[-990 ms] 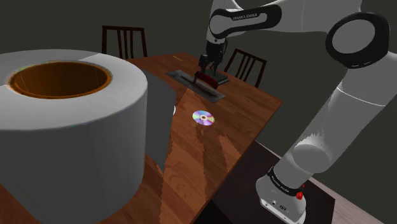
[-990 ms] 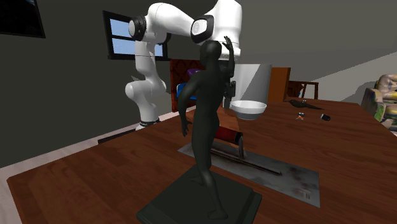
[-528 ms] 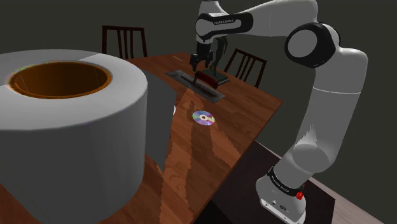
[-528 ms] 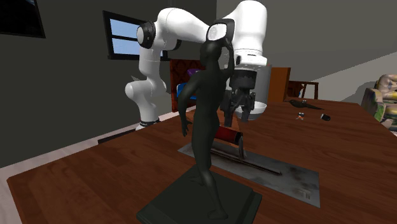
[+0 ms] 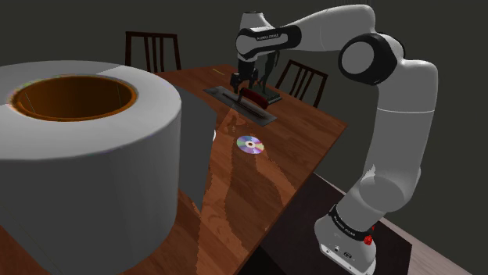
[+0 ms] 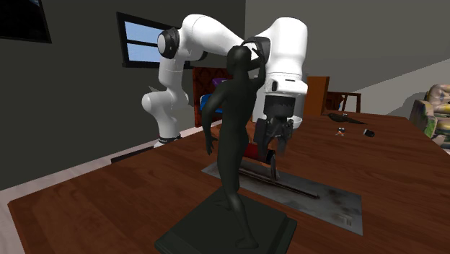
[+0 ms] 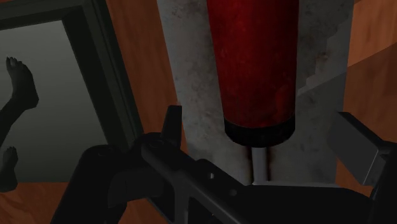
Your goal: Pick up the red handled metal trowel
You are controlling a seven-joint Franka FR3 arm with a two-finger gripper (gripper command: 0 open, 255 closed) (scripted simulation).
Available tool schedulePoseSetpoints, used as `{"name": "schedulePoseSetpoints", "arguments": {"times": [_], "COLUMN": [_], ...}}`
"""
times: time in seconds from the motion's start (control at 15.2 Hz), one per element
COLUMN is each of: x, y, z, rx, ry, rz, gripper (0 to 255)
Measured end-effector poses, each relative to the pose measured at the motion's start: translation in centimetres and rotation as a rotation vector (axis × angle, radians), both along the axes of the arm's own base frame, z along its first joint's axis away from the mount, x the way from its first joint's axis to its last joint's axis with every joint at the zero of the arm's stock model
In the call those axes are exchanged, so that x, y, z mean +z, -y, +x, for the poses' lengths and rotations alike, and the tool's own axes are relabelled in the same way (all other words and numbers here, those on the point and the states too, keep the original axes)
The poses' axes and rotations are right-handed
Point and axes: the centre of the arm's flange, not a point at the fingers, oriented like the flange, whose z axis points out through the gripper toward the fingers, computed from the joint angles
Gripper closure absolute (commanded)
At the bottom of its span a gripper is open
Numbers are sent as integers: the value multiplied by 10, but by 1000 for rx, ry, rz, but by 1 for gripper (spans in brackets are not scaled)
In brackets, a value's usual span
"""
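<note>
We see the jaws spread either side of the red-handled trowel [image 7: 254, 63] on the counter [image 5: 266, 180]; in the shoulder view a disc [image 5: 249, 144] lies at its six o'clock.

Shoulder view: high, beside and a little behind the stand [image 5: 346, 237]. Faces down across the wooden table [image 5: 235, 195], with a big white roll [image 5: 94, 164] close in the foreground.
Second exterior view: low, near table height, facing the arm from across the table. Black figurine [image 6: 234, 137] close to the lens.
Wrist view: very near, looking straight down on the trowel [image 7: 254, 63].
Shared: all three take in trowel and table. Wrist and second exterior views both catch the figurine's base.
</note>
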Motion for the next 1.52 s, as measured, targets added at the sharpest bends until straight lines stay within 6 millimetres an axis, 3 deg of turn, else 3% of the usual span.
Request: {"name": "schedulePoseSetpoints", "arguments": {"times": [0.07,0.13,0.86,1.52], "x": [-5,-7,-6,43], "y": [0,0,0,0], "z": [-1,-1,0,-1], "rx": [0,0,0,0], "ry": [0,0,1,0], "rz": [0,0,0,0], "gripper": [0,255,255,255]}}
